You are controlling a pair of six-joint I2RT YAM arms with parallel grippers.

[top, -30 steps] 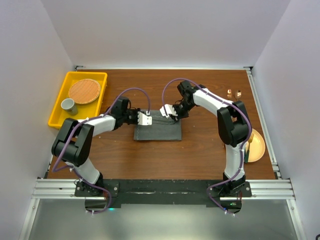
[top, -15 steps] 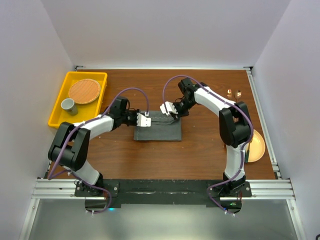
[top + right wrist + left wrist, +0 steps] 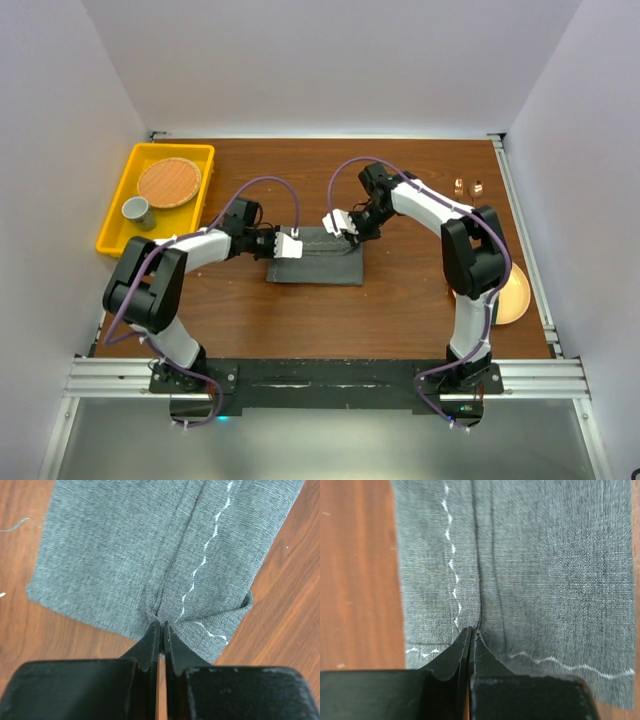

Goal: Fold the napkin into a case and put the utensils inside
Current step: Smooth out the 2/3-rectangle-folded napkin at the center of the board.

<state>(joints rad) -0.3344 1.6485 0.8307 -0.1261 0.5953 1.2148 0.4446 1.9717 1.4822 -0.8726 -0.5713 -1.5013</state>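
Mid-fold: napkin [image 3: 318, 262] pinched at both ends, utensils [image 3: 467, 186] untouched.

The napkin lies doubled in the middle of the counter [image 3: 400, 310], long axis left-right in the top view. The left hand [image 3: 291, 245] is clamped tight on a raised ridge [image 3: 477, 580] of cloth at the napkin's left end. The right hand [image 3: 335, 222] is clamped tight on what looks like the same ridge, toward the far-right end. In each wrist view the ridge runs straight away from the fingertips, so it spans hand to hand, roughly along the long axis. My read: the next move is the right hand letting go and lifting away while the left keeps its pinch. The utensils sit well apart at the far right of the counter — nearer the right hand than the left, so it likely fetches them.
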